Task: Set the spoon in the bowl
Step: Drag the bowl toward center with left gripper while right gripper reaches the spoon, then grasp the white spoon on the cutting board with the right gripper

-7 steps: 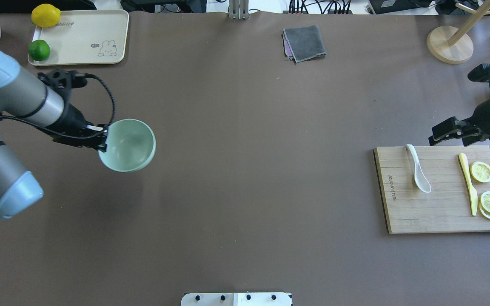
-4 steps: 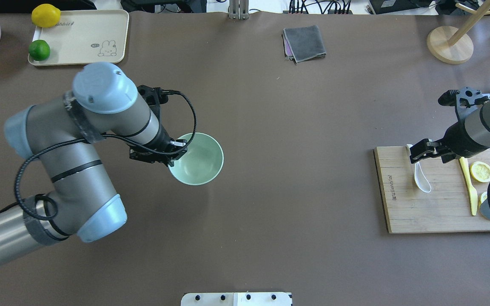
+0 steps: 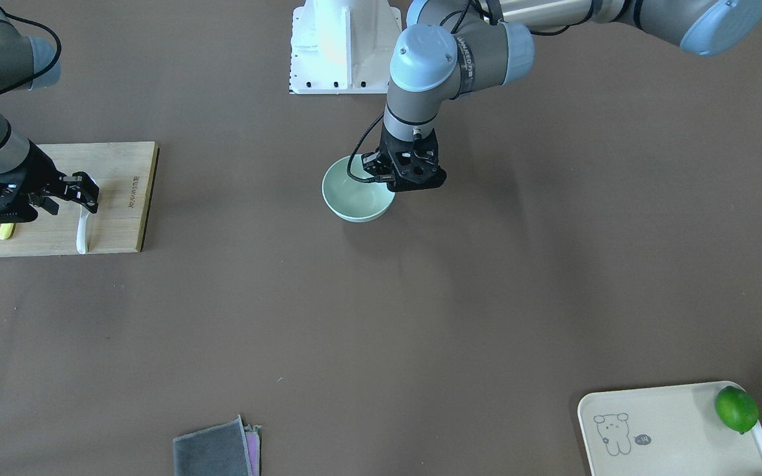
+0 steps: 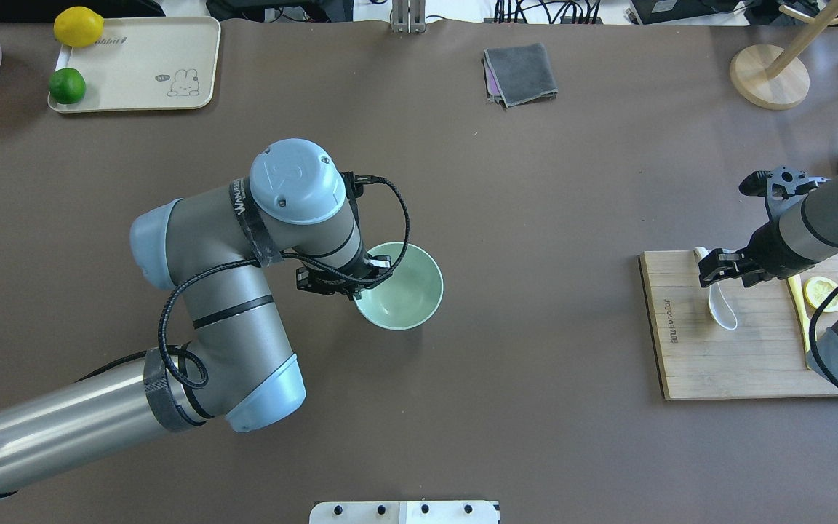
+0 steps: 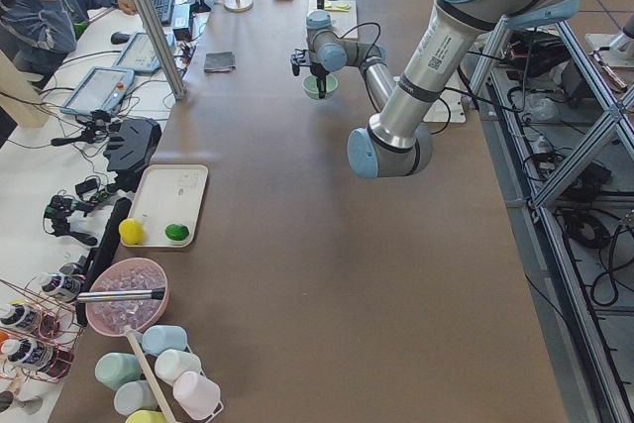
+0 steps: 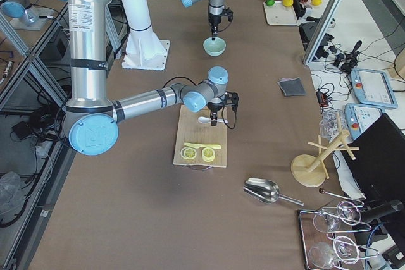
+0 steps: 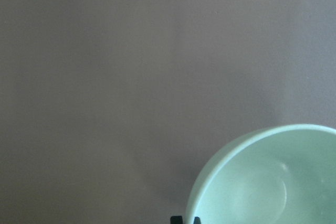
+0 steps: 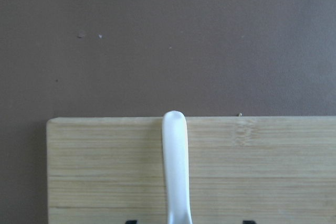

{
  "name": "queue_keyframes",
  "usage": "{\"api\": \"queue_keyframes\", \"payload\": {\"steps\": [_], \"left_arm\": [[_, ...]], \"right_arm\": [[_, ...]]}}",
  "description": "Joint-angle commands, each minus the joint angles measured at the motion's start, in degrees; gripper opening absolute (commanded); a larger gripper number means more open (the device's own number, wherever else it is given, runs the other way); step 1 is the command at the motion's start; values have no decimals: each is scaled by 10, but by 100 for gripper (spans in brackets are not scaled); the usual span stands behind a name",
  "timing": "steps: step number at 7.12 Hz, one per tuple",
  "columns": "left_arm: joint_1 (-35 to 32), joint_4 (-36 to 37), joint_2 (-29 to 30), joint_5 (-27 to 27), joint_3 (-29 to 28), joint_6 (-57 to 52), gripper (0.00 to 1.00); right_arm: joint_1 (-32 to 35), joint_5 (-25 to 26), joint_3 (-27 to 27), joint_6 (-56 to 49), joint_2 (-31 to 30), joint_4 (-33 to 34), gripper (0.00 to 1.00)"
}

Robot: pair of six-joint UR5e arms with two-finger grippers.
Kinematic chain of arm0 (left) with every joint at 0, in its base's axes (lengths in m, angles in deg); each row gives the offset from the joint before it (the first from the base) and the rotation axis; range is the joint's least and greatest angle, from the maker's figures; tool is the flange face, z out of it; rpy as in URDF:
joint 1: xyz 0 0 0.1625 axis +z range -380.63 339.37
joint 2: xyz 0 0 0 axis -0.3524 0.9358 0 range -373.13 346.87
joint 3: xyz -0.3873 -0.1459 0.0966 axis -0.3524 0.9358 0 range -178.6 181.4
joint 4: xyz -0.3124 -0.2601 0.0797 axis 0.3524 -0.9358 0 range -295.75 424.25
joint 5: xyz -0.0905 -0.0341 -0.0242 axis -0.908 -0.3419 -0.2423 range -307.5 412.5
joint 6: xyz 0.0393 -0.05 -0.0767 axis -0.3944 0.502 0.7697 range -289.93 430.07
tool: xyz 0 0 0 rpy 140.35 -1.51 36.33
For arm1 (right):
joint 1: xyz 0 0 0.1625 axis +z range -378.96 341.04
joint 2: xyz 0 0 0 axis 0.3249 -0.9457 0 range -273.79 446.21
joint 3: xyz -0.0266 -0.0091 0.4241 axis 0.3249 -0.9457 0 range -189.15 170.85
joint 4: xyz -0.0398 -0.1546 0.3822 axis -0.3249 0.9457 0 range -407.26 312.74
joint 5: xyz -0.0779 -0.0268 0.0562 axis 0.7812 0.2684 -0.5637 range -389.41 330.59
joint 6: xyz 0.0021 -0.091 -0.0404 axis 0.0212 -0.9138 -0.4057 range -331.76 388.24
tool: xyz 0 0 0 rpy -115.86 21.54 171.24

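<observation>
Two grippers recorded. Left gripper (image 4: 362,282), centre of the overhead frame: clenched on the left rim of the upright mint-green bowl (image 4: 406,298). Right gripper (image 4: 716,271), right side of that frame: jaws parted astride the handle of the white soup spoon (image 4: 721,311). Spoon lay on the bamboo cutting board (image 4: 739,364), well apart from the bowl.

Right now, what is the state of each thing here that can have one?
bowl: upright, empty, held at its rim.
left gripper: shut on the bowl's rim.
spoon: lying on the cutting board, not gripped.
right gripper: open, fingers on either side of the spoon's handle.
cloth: folded, lying flat.
</observation>
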Motion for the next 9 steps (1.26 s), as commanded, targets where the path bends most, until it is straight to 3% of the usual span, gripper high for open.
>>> {"api": "queue_keyframes", "payload": {"steps": [1, 5, 6, 7, 9], "left_arm": [[10, -1, 11, 8, -16, 5, 0], [25, -2, 14, 18, -18, 5, 0], [28, -2, 15, 18, -17, 5, 0], [31, -3, 15, 18, -17, 5, 0], [32, -3, 14, 18, -16, 5, 0]], "right_arm": [[-2, 0, -13, 10, 10, -3, 71], [-3, 0, -15, 11, 15, -3, 64], [-3, 0, -16, 12, 15, -3, 52], [-3, 0, -17, 17, 15, -3, 49], [-7, 0, -17, 16, 15, -3, 55]]}}
